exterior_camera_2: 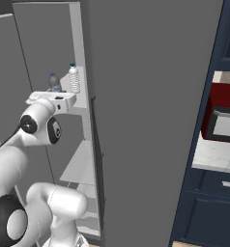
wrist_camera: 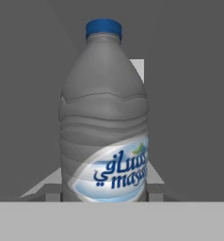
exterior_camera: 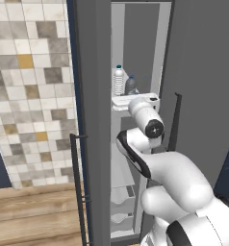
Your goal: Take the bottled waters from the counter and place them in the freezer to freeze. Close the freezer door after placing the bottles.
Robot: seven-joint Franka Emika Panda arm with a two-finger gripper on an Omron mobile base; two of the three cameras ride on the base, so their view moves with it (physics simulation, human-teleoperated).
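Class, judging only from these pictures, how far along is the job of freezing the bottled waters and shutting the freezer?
Done: the ribbed clear-white bottle already stands on a shelf inside the freezer. In hand: the smoky grey bottle stands beside it, close before the gripper, whose jaws stand apart, one on each side of it; whether it grips the bottle is unclear. Left: letting go, pulling the arm out and closing the freezer door, which stands open.

Quantities present: two bottled waters, comprising one clear ribbed bottle (exterior_camera: 118,80) and one smoky grey bottle (exterior_camera: 131,85); one freezer (exterior_camera: 135,57); one microwave (exterior_camera_2: 222,113).
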